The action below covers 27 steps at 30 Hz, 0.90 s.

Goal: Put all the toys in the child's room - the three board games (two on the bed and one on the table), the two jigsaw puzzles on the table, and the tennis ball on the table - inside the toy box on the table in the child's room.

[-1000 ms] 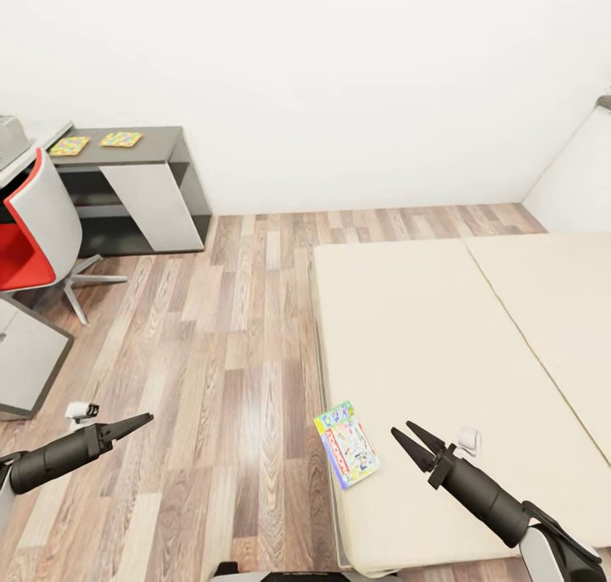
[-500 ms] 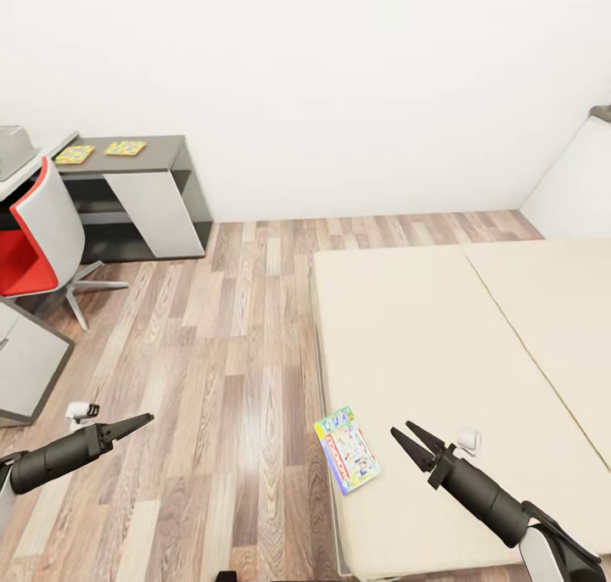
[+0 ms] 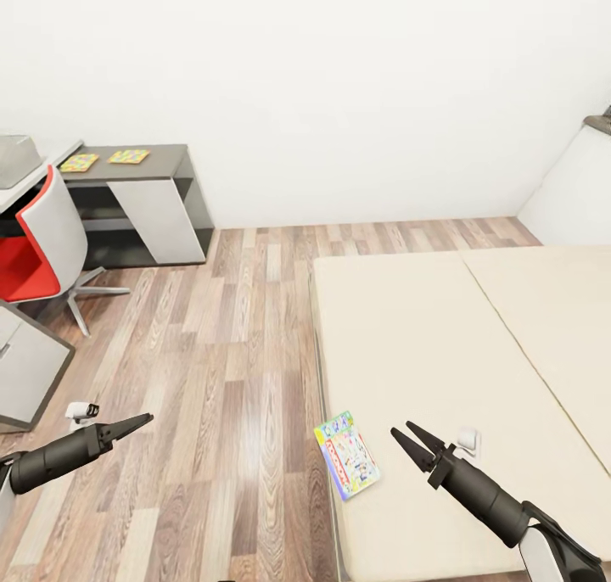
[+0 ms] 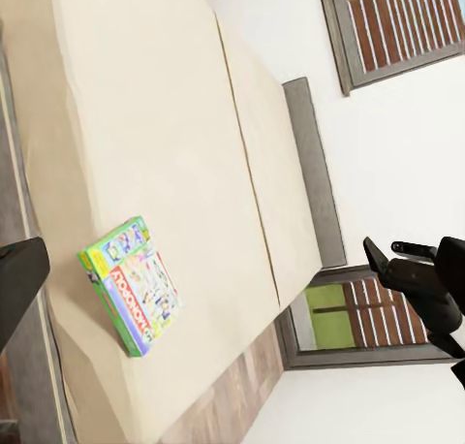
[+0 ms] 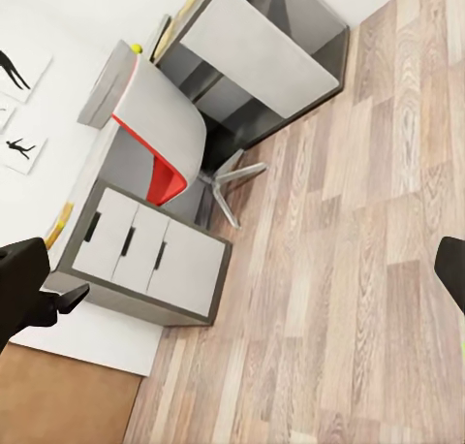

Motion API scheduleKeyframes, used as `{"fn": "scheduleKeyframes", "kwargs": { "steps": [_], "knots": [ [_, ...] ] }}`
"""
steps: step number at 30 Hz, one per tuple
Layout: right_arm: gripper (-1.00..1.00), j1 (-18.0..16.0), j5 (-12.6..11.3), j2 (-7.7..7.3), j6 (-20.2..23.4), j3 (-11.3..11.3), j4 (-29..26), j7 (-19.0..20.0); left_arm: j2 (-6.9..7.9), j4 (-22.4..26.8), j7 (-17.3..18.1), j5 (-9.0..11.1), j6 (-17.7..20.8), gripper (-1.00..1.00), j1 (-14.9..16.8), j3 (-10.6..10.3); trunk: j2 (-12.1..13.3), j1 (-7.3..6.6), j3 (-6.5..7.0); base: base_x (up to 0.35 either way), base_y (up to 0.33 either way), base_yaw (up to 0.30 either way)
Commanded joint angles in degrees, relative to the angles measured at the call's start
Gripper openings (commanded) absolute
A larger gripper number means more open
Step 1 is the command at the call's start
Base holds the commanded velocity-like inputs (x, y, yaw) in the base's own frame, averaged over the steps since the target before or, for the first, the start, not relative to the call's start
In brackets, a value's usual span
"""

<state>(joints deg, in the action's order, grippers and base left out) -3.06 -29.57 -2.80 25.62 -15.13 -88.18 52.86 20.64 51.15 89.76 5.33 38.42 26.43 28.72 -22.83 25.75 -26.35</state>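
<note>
One colourful board game (image 3: 346,455) lies flat on the near left corner of the cream bed (image 3: 458,353); it also shows in the left wrist view as the board game (image 4: 136,284). My right gripper (image 3: 406,440) hovers open just right of it, over the mattress, holding nothing. Over the wooden floor to the left of the bed, my left gripper (image 3: 138,420) is open and empty. Far off at the left, two jigsaw puzzles (image 3: 79,162) (image 3: 129,155) lie on the dark table (image 3: 170,153). A grey toy box (image 3: 15,159) peeks in at the left edge.
A red and grey swivel chair (image 3: 38,243) stands by the table, also seen as the chair (image 5: 145,124). A grey drawer cabinet (image 3: 25,366) juts in at the left. Wooden floor (image 3: 238,327) runs between the bed and the table.
The whole picture has drifted as the camera moved: table, chair and bed sit a little lower, the table and chair also further right. Both arms keep their pose and the board game has not been touched.
</note>
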Motion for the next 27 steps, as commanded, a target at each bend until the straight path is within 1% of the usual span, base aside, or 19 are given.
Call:
{"fn": "scheduleKeyframes", "kwargs": {
  "steps": [1, 27],
  "knots": [
    [1.00, -0.03, -0.44, -0.02, 0.48, -0.04, 0.01, 0.06, 0.01, 0.01, 0.24, -0.05, 0.61, 1.00, 0.03, 0.02, -0.09, 0.03, 0.02, 0.000, 0.000, 0.000],
    [1.00, -0.02, -0.41, 0.08, 0.48, 0.01, 0.03, -0.03, -0.05, 0.00, 0.24, -0.05, 0.61, 1.00, 0.03, 0.02, -0.09, 0.03, 2.46, 0.000, 0.000, 0.000]
  ]
}}
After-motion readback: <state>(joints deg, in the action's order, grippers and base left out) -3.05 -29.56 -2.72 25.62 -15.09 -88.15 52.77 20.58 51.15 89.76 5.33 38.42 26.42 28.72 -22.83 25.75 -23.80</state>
